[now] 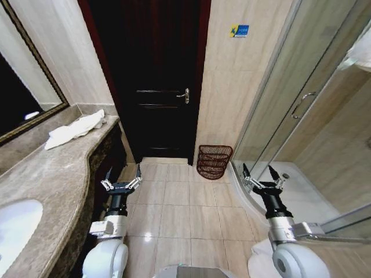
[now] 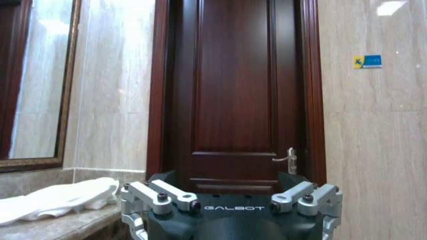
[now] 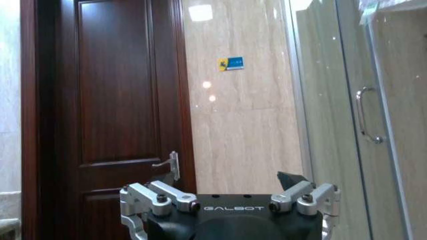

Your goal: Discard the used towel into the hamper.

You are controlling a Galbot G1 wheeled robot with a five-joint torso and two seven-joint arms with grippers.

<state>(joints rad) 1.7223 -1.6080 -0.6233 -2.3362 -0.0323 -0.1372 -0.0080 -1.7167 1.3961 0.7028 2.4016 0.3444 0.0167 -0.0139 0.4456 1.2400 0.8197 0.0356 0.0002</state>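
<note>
- Towel (image 1: 75, 130) is what we find lying crumpled on the far end of the marble counter (image 1: 52, 174), ahead and to the left of our left gripper (image 1: 122, 178), well apart from it.
- We hold that left gripper high over the floor tiles beside the counter edge, its 2 fingers spread and empty.
- Our right gripper (image 1: 265, 178) hangs near the shower door (image 1: 301, 104), fingers likewise spread, holding nothing.
- We see the hamper (image 1: 214, 161) on the floor between both grippers and farther ahead, against the wall beside the dark door (image 1: 156, 81).
</note>
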